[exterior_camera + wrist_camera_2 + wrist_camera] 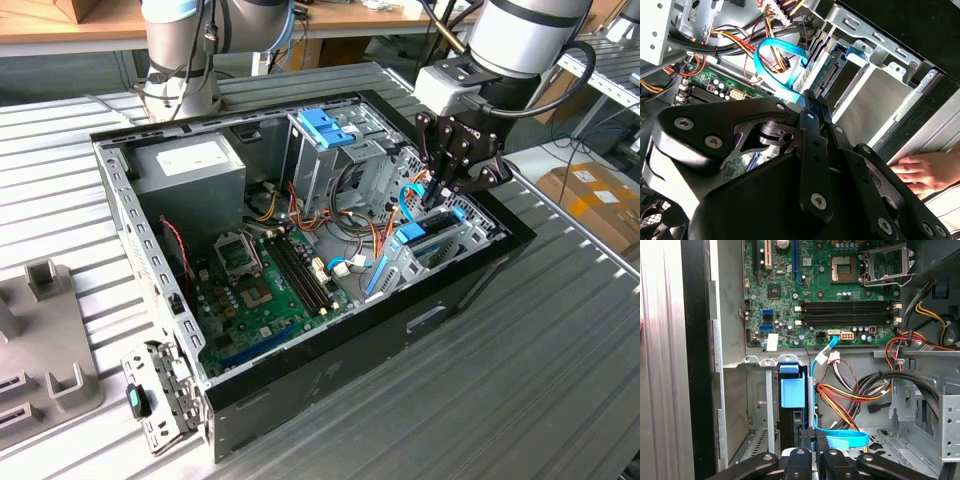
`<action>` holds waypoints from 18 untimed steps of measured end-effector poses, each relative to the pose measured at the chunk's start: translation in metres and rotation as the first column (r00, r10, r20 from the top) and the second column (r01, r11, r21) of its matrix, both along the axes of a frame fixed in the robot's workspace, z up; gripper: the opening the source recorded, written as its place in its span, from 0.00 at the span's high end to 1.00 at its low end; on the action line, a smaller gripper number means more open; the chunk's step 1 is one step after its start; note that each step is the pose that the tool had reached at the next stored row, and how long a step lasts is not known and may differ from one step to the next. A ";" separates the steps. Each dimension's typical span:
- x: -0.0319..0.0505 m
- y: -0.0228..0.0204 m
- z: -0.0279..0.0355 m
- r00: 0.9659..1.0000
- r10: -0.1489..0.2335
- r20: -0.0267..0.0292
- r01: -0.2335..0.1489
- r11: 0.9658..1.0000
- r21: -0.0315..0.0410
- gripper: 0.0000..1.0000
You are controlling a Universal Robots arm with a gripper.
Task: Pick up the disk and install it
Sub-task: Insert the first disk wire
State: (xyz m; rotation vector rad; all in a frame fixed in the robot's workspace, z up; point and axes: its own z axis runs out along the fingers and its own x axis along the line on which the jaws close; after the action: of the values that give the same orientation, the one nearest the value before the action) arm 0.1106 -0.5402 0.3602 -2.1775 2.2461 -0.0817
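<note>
The disk (420, 238) stands on edge in the drive bay at the front corner of the open computer case (300, 385), on the exterior view's right. Its light-blue carrier (792, 391) frames the dark drive body in the first wrist view. The second wrist view shows the disk (832, 75) seated between the bay's metal walls. My gripper (438, 195) hangs just above the bay, close beside the disk's upper edge. Its fingers (821, 447) are pressed together with nothing between them. A blue flat cable (842, 436) loops right next to the gripper (812, 107).
A grey power-supply box (190, 165) and an upright metal cage with a blue bracket (325, 125) fill the case's back. The motherboard (265, 290) lies on its floor with bundled wires (850, 395) nearby. A person's hand (920, 172) rests outside the case wall. Grey fixtures (40, 330) stand on the exterior view's left.
</note>
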 end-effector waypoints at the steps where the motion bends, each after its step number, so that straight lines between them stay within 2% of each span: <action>1: -0.0010 -0.0001 -0.0002 1.000 0.001 0.006 -0.001 1.000 0.002 0.84; 2: -0.0011 -0.0002 -0.0002 1.000 0.001 0.008 -0.001 1.000 0.002 0.84; 14: -0.0012 -0.0002 -0.0003 1.000 0.002 0.010 -0.002 1.000 0.002 0.84; 15: -0.0013 -0.0001 -0.0006 1.000 0.002 0.011 -0.002 1.000 0.002 0.84; 16: -0.0013 -0.0002 -0.0014 1.000 0.002 0.015 -0.002 1.000 0.002 0.84; 18: -0.0013 -0.0002 -0.0024 1.000 0.002 0.019 -0.002 1.000 0.002 0.84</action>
State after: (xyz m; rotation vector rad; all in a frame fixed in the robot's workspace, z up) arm 0.1093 -0.5404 0.3579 -2.1689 2.2330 -0.0991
